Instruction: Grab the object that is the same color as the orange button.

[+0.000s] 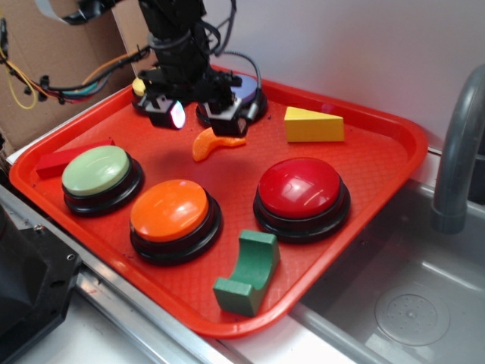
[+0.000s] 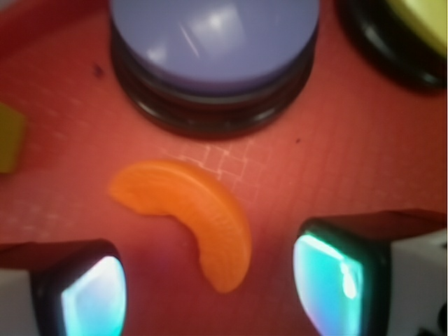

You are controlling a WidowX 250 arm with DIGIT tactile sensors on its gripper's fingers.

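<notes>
The small orange crescent slice (image 1: 214,143) lies flat on the red tray (image 1: 379,152), behind the large orange dome button (image 1: 171,210). My gripper (image 1: 201,120) hangs open just above and behind the slice, touching nothing. In the wrist view the slice (image 2: 198,217) curves down into the gap of the gripper (image 2: 210,287). Its lower tip lies between the two pads (image 2: 94,297), with clear space on both sides.
A purple button (image 2: 213,49) stands right behind the slice, under the arm. A red dome button (image 1: 301,191), a green button (image 1: 98,173), a yellow wedge (image 1: 312,125), a green arch block (image 1: 248,273) and a red block (image 1: 64,158) share the tray. A sink with a faucet (image 1: 455,152) lies right.
</notes>
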